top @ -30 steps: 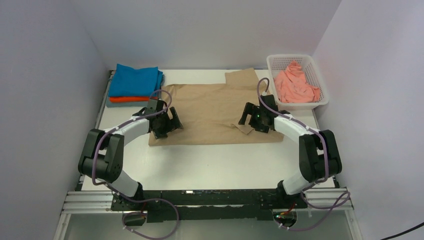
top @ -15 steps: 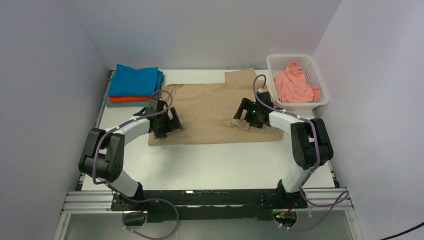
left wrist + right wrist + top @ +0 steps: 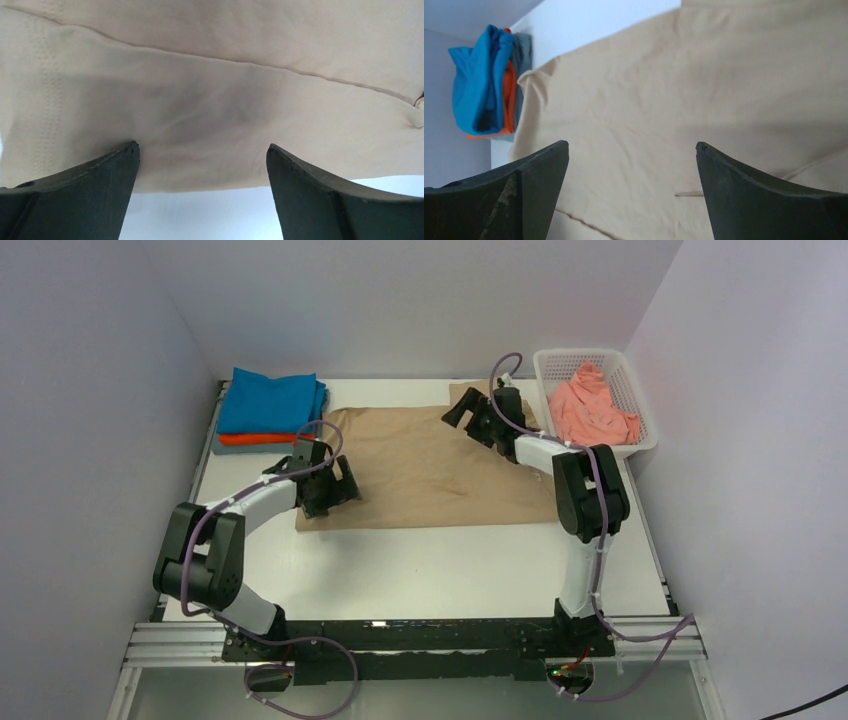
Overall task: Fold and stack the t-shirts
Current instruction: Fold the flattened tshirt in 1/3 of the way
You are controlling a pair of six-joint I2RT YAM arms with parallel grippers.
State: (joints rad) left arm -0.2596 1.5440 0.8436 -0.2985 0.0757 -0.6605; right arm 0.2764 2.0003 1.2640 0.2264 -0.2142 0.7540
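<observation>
Tan shirt [image 3: 430, 465] spread flat; blue-orange-grey stack [image 3: 270, 405] far-left; pink shirt [image 3: 590, 410] crumpled in basket [image 3: 585, 353].

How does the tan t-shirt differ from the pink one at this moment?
The tan t-shirt lies spread flat on the table; the pink t-shirt sits crumpled in the white basket. The tan one shows a broad, smooth outline, the pink one only a bunched heap. Both are plain cloth.

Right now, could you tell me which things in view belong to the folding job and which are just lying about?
Job: tan t-shirt, spread flat; pink t-shirt; blue t-shirt; orange-red t-shirt; grey t-shirt.
Lying about: white mesh basket; table.
</observation>
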